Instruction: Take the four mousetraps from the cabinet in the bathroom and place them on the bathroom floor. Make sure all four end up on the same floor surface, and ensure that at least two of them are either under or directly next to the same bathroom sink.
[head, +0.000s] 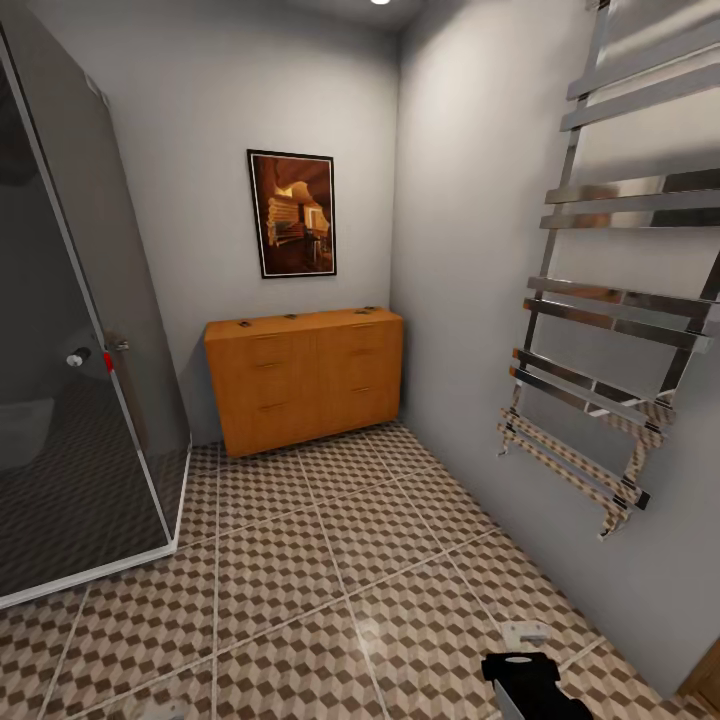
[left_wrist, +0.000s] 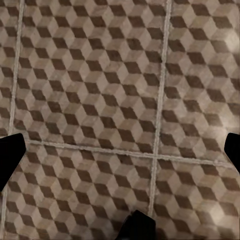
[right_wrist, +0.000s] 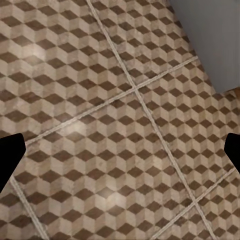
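The orange-brown cabinet (head: 305, 385) stands against the far wall, a few tiles ahead. Several tiny dark mousetraps (head: 243, 324) lie spread along its top. Its drawers are shut. The cube-patterned bathroom floor (head: 300, 560) stretches from me to the cabinet. My left gripper (left_wrist: 120, 152) hangs open over bare tiles with nothing between its fingertips (left_wrist: 10, 155). My right gripper (right_wrist: 120, 152) is also open over bare tiles near a grey wall. Part of my right arm (head: 530, 680) shows low in the head view. The sink is out of view.
A grey glass shower enclosure (head: 70, 380) with a white base rim takes up the left side. A chrome towel rail (head: 610, 330) juts from the right wall. A framed picture (head: 292, 213) hangs above the cabinet. The tiled lane between shower and right wall leads to the cabinet.
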